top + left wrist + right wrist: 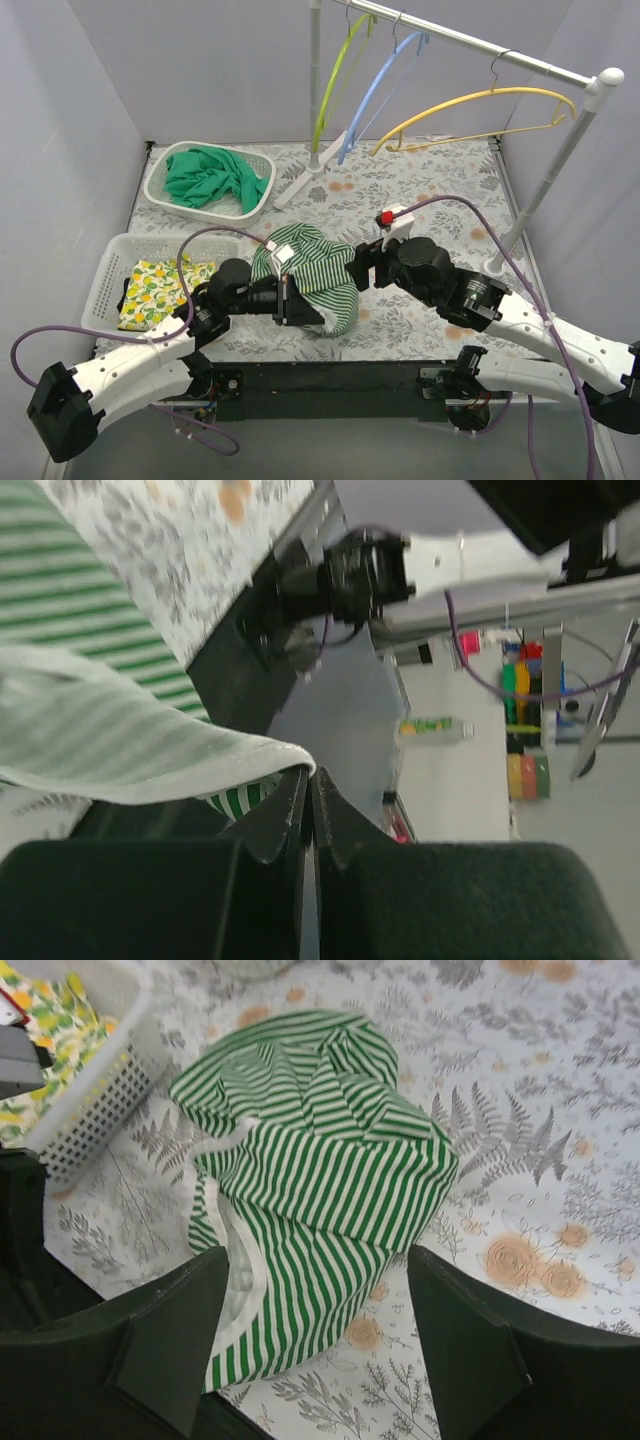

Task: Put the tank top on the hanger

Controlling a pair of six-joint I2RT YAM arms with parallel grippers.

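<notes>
1. Top view: the left arm reaches from lower left to frame centre, its left gripper (297,302) clenched on the edge of the tank top (322,270). The right arm comes in from lower right, and the right gripper (360,268) is spread beside the cloth. Three hangers hang on the rail (470,45), upper right.
2. Left wrist: the jaws are pressed together, with tank top (130,745) fabric caught at their tips, mid-left.
3. Right wrist: the fingers (170,1350) stand wide and hold nothing, flanking the bunched, green-and-white striped tank top (330,1160) at frame centre on the table (520,1160).
</notes>
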